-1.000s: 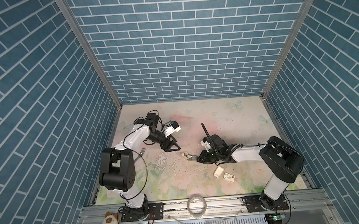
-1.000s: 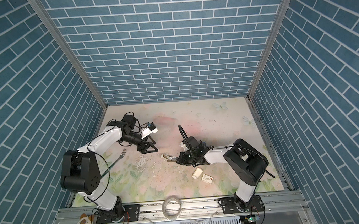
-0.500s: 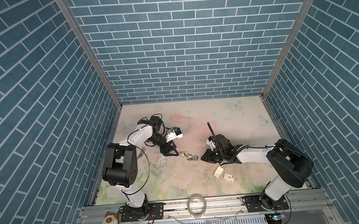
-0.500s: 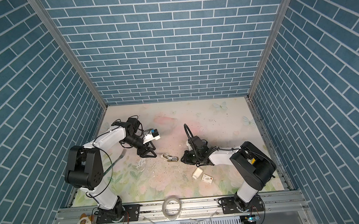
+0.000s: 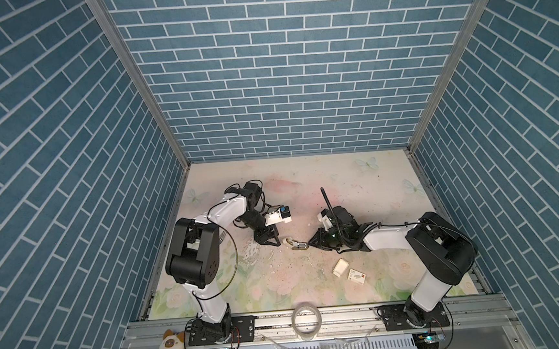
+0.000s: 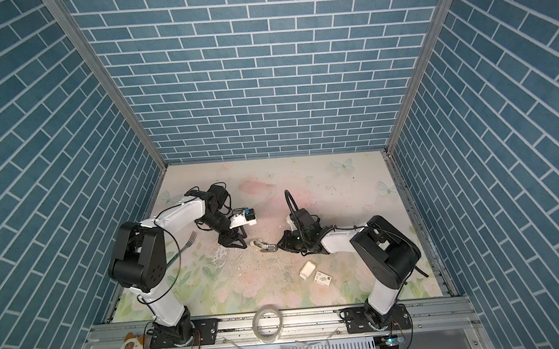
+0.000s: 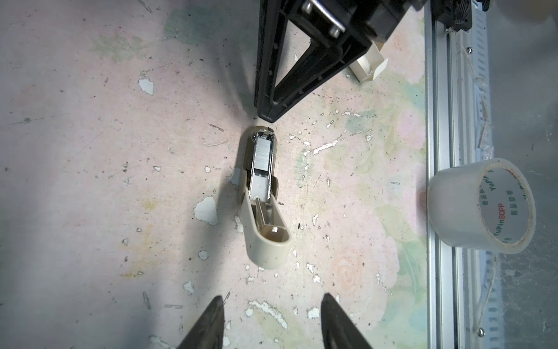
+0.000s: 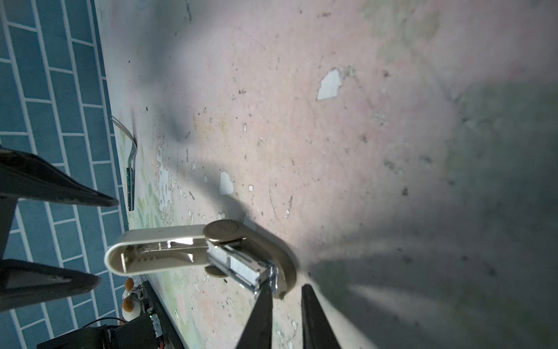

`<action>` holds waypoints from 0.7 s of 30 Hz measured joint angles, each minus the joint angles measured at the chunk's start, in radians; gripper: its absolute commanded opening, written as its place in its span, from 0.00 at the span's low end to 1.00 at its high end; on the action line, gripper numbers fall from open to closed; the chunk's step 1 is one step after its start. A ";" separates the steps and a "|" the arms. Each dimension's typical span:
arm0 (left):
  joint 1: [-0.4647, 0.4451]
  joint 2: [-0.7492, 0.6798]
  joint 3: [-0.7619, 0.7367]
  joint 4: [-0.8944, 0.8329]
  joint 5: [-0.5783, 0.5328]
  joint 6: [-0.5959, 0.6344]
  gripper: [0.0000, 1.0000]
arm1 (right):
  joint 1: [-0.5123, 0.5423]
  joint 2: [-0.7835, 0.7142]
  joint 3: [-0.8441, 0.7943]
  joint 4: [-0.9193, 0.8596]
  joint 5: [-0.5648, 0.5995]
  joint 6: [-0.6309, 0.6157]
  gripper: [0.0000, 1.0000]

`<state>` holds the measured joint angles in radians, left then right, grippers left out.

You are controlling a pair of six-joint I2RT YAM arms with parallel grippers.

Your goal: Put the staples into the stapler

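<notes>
Two cartons, staple box (image 5: 357, 275) and tray (image 5: 341, 267), lie spare at counter (image 5: 279, 283) front. Beyond: stapler (image 7: 262, 193), lid (image 7: 265, 241) swung up, staples (image 7: 262, 152) loaded. Right tool (image 8: 286, 288) is just off its nose, empty. Left tool (image 7: 273, 323), half-open, empty, faces lid for closing.

A beige stapler (image 7: 265, 253) lay open near the middle of the counter (image 5: 305, 180), its base flat and its top arm swung up and back on the hinge. A silvery strip of staples (image 7: 263, 152) sat in the exposed metal channel, towards the front end. Well apart from it, nearer the counter's front edge, the white box (image 5: 357, 274) with grey print and a red corner lay flat, its plain white inner tray (image 5: 340, 267) just beside it, outside the box.
</notes>
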<state>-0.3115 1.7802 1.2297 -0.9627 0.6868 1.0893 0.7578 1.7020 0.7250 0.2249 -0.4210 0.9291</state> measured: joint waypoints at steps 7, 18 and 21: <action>-0.031 0.019 -0.005 0.025 -0.022 0.014 0.42 | -0.002 0.005 0.000 0.000 -0.002 0.010 0.20; -0.056 0.040 -0.010 0.060 -0.037 0.017 0.34 | -0.002 0.017 0.000 0.002 -0.017 0.017 0.19; -0.062 0.040 -0.011 0.064 -0.039 0.018 0.33 | -0.002 0.017 0.000 0.002 -0.025 0.018 0.19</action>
<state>-0.3737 1.8198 1.2190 -0.8982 0.6476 1.1072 0.7563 1.7191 0.7250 0.2264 -0.4461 0.9466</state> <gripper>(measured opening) 0.331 0.191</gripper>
